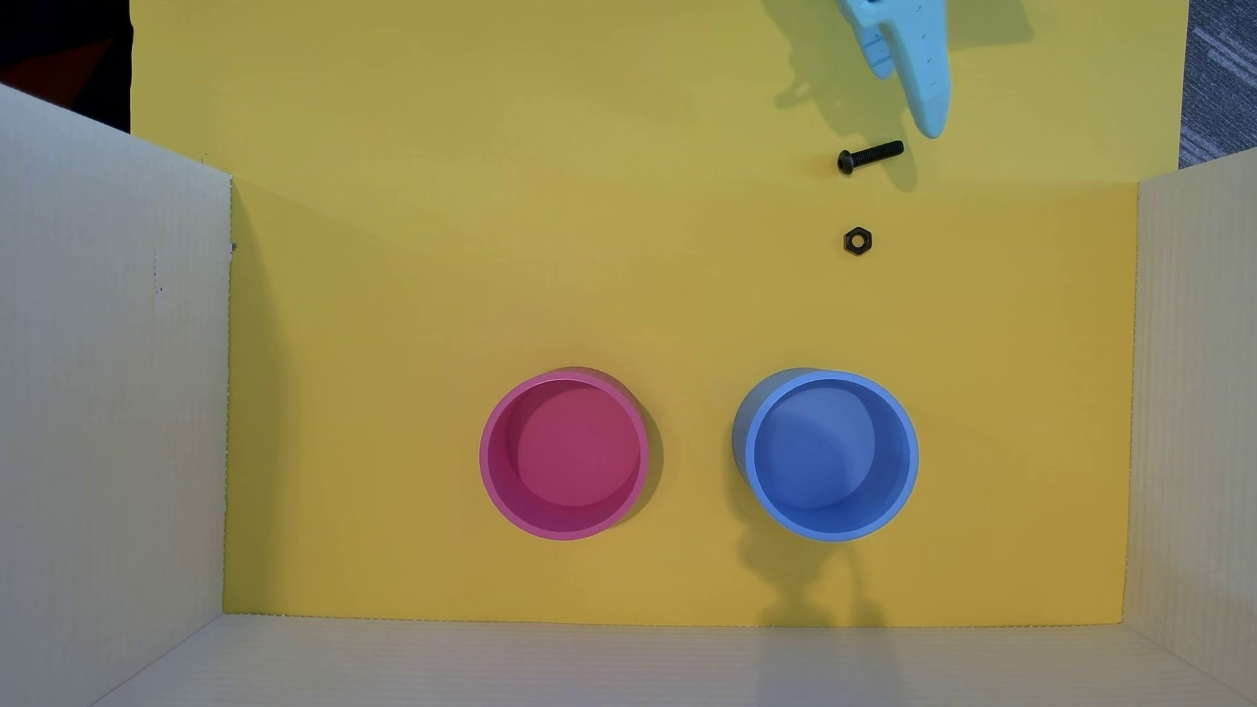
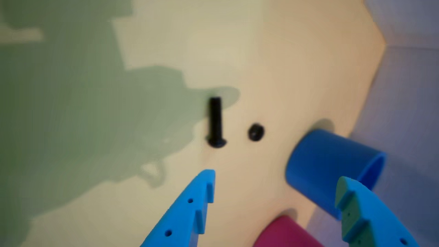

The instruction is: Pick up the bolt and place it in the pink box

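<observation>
— What surrounds the work area?

— In the overhead view, pale cardboard walls (image 1: 109,381) fence a yellow floor (image 1: 476,272). The pink box (image 1: 564,454) and a blue cup (image 1: 827,455) stand side by side, apart, both empty.

— And the gripper?

— The gripper (image 2: 274,185) hangs with its jaws spread wide, holding nothing.

— The bolt?

— The bolt (image 1: 870,157) lies flat near the top right, just beside a fingertip (image 1: 930,115), its long axis nearly left-right, head leftward. A nut (image 1: 858,240) lies below it, apart.

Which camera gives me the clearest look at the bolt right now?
The overhead view: the bolt is sharp, head and threaded shaft both distinct on the yellow mat. The wrist view shows it blurred, ahead of the open jaws.
</observation>
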Available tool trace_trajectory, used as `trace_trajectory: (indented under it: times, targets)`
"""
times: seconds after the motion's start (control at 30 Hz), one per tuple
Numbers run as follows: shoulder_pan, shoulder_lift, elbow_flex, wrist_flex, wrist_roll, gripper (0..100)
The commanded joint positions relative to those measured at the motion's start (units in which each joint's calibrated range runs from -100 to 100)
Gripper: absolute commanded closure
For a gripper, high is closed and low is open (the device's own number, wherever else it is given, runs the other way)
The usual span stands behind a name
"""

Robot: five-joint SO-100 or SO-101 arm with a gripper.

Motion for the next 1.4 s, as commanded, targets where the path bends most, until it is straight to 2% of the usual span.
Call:
trace_trajectory:
  times: [0.0,0.4,0.77,1.37]
  targets:
    - [-0.1,8.2,-5.3,-2.3,-0.3,76]
    - [-0.1,30.4,-15.0,-8.2,-0.4,76]
    - [0.5,44.4,-15.9,-15.9,-4.2,76]
    - [0.6,60.4,-23.8,-16.3,-5.6,76]
